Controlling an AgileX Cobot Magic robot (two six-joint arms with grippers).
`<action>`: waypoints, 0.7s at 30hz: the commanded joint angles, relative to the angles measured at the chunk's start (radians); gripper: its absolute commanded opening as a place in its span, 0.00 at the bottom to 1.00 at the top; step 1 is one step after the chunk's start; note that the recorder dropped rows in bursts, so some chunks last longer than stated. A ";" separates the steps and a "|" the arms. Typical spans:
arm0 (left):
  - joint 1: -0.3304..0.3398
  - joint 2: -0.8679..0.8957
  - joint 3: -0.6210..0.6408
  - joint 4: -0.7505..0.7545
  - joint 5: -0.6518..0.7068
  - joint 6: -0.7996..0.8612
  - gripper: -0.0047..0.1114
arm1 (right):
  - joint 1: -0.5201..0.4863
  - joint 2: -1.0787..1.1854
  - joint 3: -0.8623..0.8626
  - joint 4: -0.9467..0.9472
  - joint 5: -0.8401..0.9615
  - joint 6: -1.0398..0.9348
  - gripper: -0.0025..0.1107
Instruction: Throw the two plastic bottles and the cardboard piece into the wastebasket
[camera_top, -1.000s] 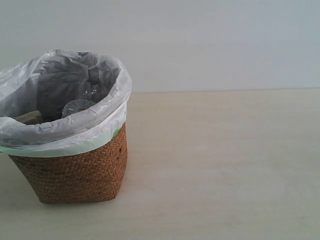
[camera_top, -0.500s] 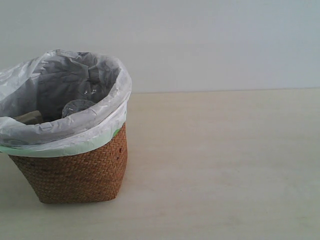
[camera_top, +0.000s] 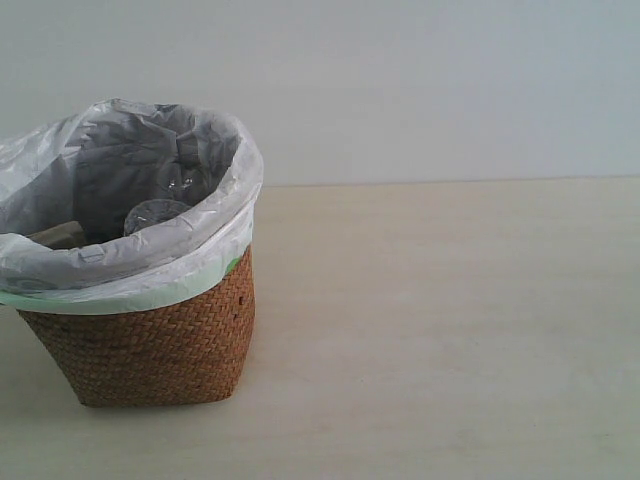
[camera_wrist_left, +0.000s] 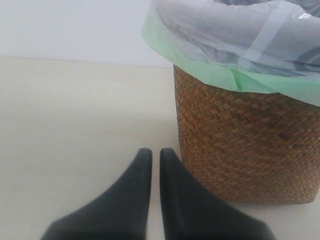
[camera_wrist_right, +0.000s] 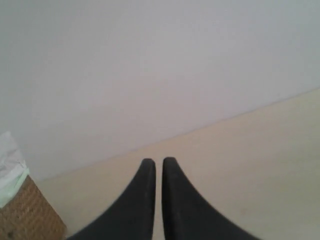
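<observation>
The brown wicker wastebasket (camera_top: 150, 345) stands at the left of the exterior view, lined with a white bag over a pale green rim. Inside it shows the round base of a clear plastic bottle (camera_top: 155, 214), and a beige corner of the cardboard piece (camera_top: 58, 236) lies by the bag's near fold. The second bottle is hidden. Neither arm appears in the exterior view. My left gripper (camera_wrist_left: 152, 152) is shut and empty, low over the table beside the wastebasket (camera_wrist_left: 245, 145). My right gripper (camera_wrist_right: 158, 162) is shut and empty, with the wastebasket (camera_wrist_right: 25, 215) off to one side.
A pale wooden table (camera_top: 440, 330) stretches to the right of the basket, with a plain light wall behind it. Nothing else stands on the visible tabletop.
</observation>
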 joint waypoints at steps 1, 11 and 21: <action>0.003 -0.002 0.003 0.002 -0.003 -0.009 0.09 | -0.001 -0.005 0.000 -0.172 0.180 -0.004 0.03; 0.003 -0.002 0.003 0.002 -0.003 -0.009 0.09 | -0.001 -0.005 0.000 -0.197 0.283 -0.004 0.03; 0.003 -0.002 0.003 0.002 -0.003 -0.009 0.09 | -0.001 -0.005 0.000 -0.065 0.281 -0.004 0.03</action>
